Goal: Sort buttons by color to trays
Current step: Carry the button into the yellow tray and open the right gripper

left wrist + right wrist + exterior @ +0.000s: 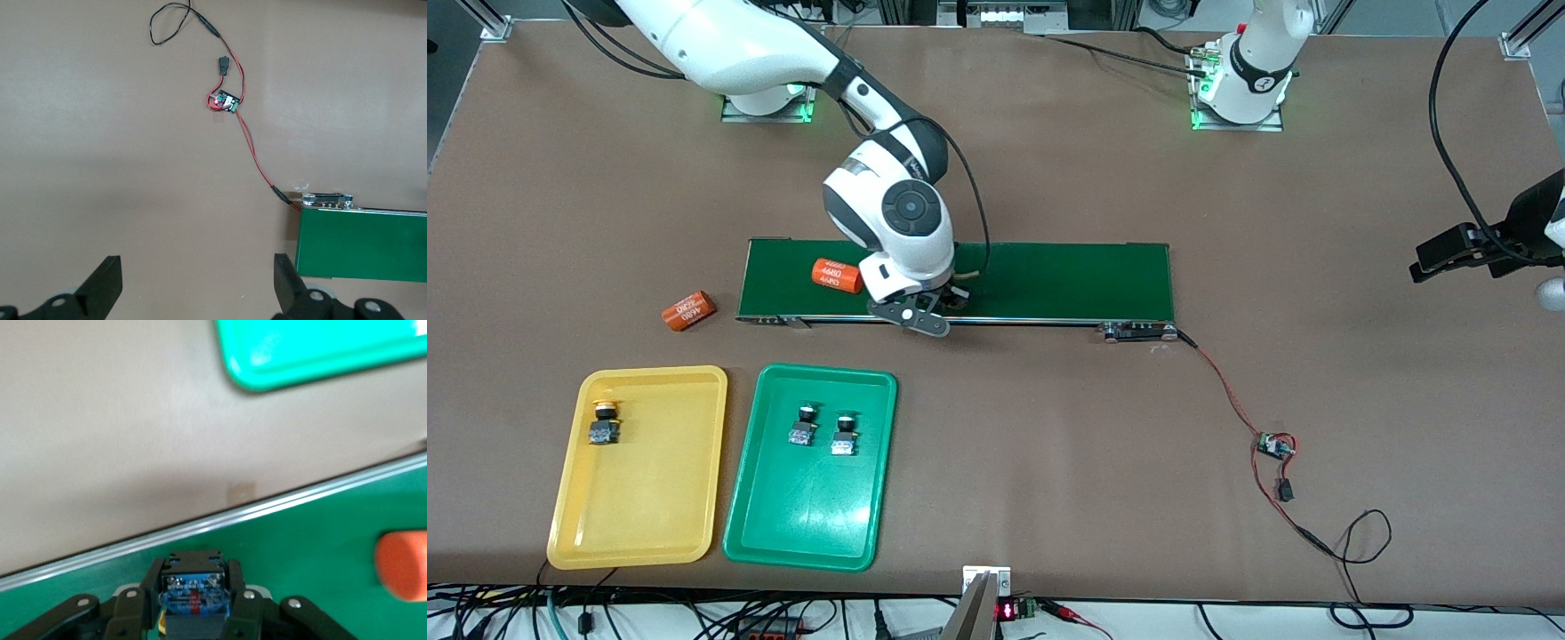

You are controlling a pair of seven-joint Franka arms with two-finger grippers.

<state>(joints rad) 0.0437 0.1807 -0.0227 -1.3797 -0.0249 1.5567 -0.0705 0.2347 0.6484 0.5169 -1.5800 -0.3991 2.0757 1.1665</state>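
Brown table (1049, 462) bearing a dark-green conveyor belt (1067, 280) with a silver edge rail; nearer the front camera than the belt, one yellow tray (569, 524) holding a yellow-capped button (604, 422) and one green tray (818, 524) holding two dark-capped buttons (823, 426). Two orange cylinders (763, 292) with white "4680" lettering, one on the belt, one just off its end. Black right gripper (193, 603) on a blue-and-black button (193, 595) with a red stripe and a sliver of yellow; red-and-black wire (1232, 400) from the belt.

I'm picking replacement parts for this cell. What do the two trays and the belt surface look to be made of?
Yellow tray and green tray: probably moulded plastic, glossy, judging by the soft light reflections on their floors and rounded corners.

Conveyor belt: seemingly a matte dark-green rubber or PVC-like sheet, with no glare, edged by a shiny metal rail. The exact material can't be told.
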